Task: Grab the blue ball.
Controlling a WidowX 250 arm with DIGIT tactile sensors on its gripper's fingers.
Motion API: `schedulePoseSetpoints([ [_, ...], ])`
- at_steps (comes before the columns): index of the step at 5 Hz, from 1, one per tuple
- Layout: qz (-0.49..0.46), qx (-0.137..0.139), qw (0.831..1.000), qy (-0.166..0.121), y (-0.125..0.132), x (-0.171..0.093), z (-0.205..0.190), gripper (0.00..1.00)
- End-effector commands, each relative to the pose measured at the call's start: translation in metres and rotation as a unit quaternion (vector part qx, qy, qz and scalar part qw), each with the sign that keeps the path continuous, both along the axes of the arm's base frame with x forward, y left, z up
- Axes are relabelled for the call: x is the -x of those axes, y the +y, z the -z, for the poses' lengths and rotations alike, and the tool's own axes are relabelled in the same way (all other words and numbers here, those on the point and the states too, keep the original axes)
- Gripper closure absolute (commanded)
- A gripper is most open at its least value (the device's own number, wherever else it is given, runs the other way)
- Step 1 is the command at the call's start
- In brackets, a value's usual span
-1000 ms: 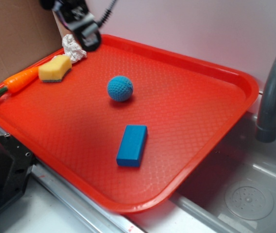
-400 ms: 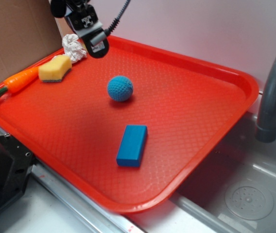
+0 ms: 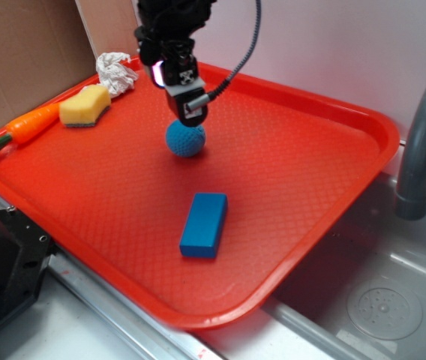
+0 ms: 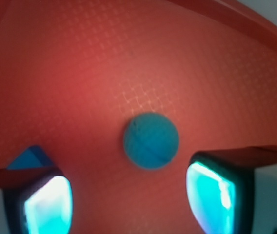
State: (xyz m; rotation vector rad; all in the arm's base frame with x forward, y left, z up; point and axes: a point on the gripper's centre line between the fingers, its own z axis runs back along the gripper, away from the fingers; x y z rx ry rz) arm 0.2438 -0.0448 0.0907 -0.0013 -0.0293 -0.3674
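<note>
Blue ball (image 3: 185, 140) round, axisless, on tray (image 3: 288, 172) beneath spread gripper (image 3: 187, 112)

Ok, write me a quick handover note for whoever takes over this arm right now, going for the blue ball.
Gripper: open, nothing held, hanging just above the blue ball.
Ball: sits on the red tray, near the middle; in the wrist view it lies between the two jaws but below them, untouched.
Nearby: blue block closer to the tray's front edge, well apart from the ball.
Done: lined up over the ball.
Left: lower, close the jaws on the ball, lift.
</note>
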Motion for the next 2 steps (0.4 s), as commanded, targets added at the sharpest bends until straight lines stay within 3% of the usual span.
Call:
schedulePoseSetpoints([
  [1,0.017,-0.001,1.0,-0.013,0.0094,-0.0117,0.0119,0.0],
  [2,0.033,-0.008,0.999,-0.022,0.0148,-0.007,0.0212,0.0],
])
